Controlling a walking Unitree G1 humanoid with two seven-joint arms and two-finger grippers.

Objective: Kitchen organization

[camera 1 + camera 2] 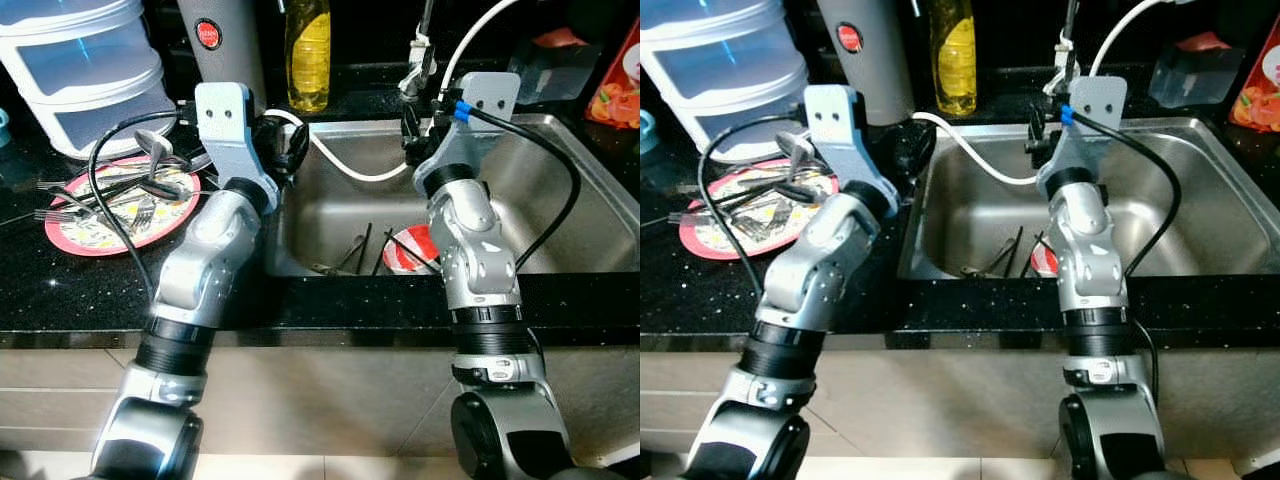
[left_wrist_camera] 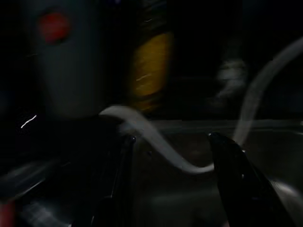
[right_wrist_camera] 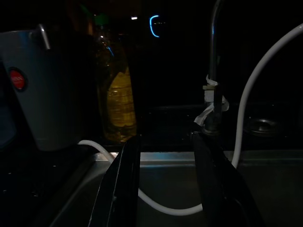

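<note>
Presently, both grippers are held over the steel sink (image 1: 560, 200): the left gripper (image 2: 173, 184) at its far-left corner, the right gripper (image 3: 165, 189) toward the faucet; each is parted with nothing held. Dark utensils (image 1: 362, 250) lie in the basin, while forks are piled on the red-rimmed plate (image 1: 75, 238) on the counter.

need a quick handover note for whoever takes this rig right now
Left tool: open, holding nothing, at the sink's left rim.
Right tool: open, holding nothing, over the sink near the tap.
Red plate on the counter left of the sink, with forks and spoons piled on it.
In the sink: chopsticks and a red-and-white dish.
Nothing grasped yet; the sink items are left to clear.
</note>
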